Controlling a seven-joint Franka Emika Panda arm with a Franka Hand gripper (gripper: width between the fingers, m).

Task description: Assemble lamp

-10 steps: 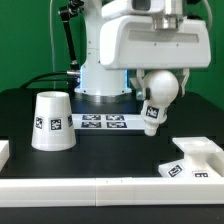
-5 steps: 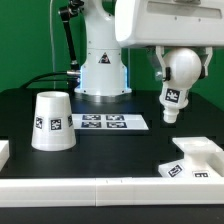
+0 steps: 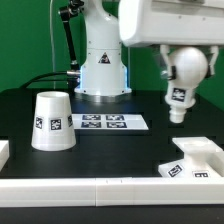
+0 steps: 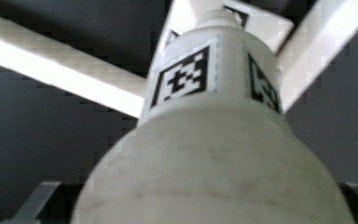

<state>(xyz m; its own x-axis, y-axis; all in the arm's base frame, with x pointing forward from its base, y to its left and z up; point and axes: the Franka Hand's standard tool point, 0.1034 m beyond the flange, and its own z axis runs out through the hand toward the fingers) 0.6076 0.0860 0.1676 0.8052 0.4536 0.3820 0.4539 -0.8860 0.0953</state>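
Now your end effector (image 3: 186,60) grips the bulb (image 3: 179,97) above the table (image 3: 110,150); next, line its stem up over the base (image 3: 198,153).

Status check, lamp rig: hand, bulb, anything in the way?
Hand shut on bulb, held aloft, stem down. Base on table, bulb not yet on it. Shade off at the exterior view's left; nothing between bulb and base.

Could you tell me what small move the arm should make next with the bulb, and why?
Probably carry the bulb across to above the base, keeping its height. The end effector holds it off the table, stem pointing down, but the base lies apart from it, nearer the camera, with nothing on it. The shade stands well away.
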